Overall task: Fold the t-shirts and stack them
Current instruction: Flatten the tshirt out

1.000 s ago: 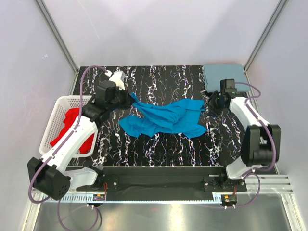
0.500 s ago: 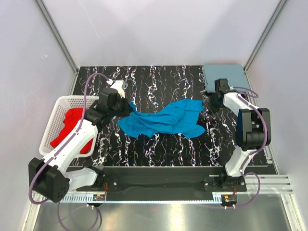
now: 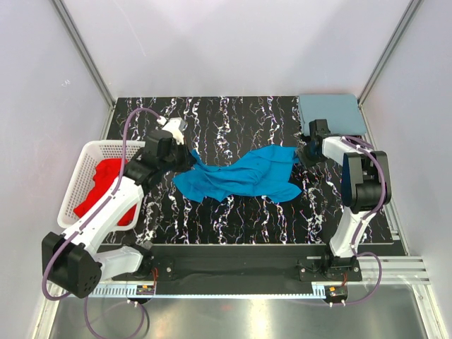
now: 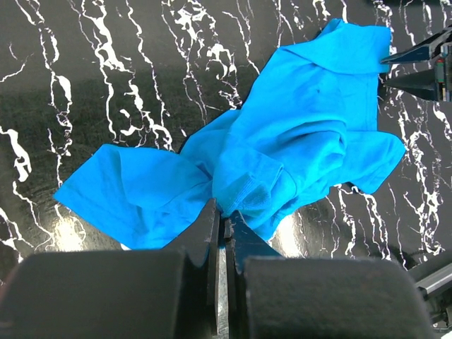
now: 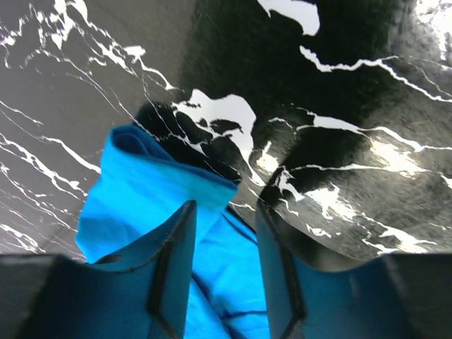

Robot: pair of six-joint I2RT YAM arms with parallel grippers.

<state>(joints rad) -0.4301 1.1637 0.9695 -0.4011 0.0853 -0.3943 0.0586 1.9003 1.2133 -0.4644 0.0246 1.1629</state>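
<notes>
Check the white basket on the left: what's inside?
Bunched red t-shirts. The left arm crosses the basket and hides its right side; anything under the red cloth is covered.

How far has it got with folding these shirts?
Done: one grey-blue t-shirt lies folded at the far right corner. In hand: the bright blue t-shirt, crumpled; the left gripper pinches one side, and the right gripper straddles the opposite edge with open jaws. Left: the red t-shirts in the white basket.
</notes>
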